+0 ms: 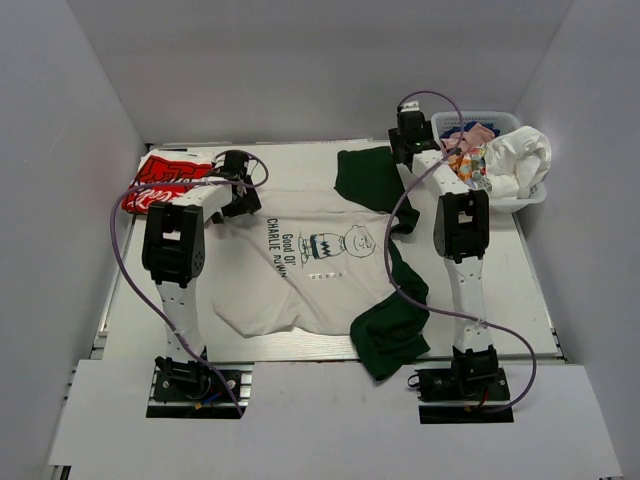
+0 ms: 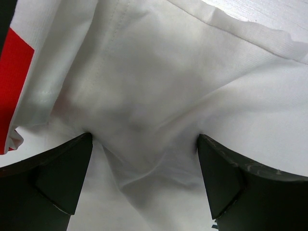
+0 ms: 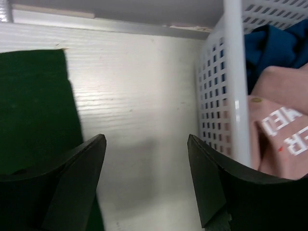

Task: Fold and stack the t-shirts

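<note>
A white t-shirt with a cartoon boy and black text lies spread in the middle of the table. A dark green t-shirt lies under it and shows at the far side and at the near right. A folded red-and-white t-shirt lies at the far left. My left gripper is open with its tips down on the white shirt's far-left part; white cloth puckers between the fingers. My right gripper is open and empty over bare table, between the green shirt and the basket.
A white lattice basket stands at the far right and holds pink, blue and white shirts; its wall is close to my right finger, with a pink shirt inside. Grey walls enclose the table. Red print shows left of my left gripper.
</note>
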Robot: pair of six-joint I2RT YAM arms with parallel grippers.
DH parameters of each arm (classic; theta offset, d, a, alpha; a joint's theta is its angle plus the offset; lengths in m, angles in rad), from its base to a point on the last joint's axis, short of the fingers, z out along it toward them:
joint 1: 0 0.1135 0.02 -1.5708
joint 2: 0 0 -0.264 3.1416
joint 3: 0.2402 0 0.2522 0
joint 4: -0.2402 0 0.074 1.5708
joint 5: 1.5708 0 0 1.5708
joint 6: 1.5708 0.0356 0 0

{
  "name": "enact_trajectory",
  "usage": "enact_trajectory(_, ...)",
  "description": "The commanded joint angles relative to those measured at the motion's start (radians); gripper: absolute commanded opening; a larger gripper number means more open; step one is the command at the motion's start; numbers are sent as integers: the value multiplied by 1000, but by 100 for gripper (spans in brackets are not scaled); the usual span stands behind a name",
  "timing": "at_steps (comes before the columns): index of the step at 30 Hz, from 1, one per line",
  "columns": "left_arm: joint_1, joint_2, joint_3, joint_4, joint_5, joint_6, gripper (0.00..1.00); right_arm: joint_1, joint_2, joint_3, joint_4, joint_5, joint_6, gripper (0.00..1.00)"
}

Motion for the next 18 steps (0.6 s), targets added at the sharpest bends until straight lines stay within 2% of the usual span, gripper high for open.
enact_trajectory(1,8,7,31,-67,-41,20,100,-5,-26,55,43,-65,-33,75)
enact_trajectory(3,-3,21,72,-77,-51,29,100,2,-66,56,11,-149,-32,78)
enact_trajectory(4,-3,21,92,-90,-51,29,100,8,-78,53,-4,-252,-7,78)
enact_trajectory(7,-12,11,101,-91,-17,29,100,34,-207,-38,-82,-325,75,90)
enact_trajectory(8,-12,-5,101,-91,-17,29,100,40,-259,-153,-99,-341,126,90)
enact_trajectory(10,-12,-18,101,-91,-17,29,100,54,-337,-225,-113,-382,184,90)
enact_trajectory(11,-12,-28,92,-91,-17,29,100,58,-357,-334,-122,-407,271,90)
enact_trajectory(15,-12,-78,39,-91,-8,29,100,67,-455,-479,-170,-477,367,90)
enact_trajectory(18,-12,-121,0,-81,2,29,100,100,-515,-634,-109,-532,404,90)
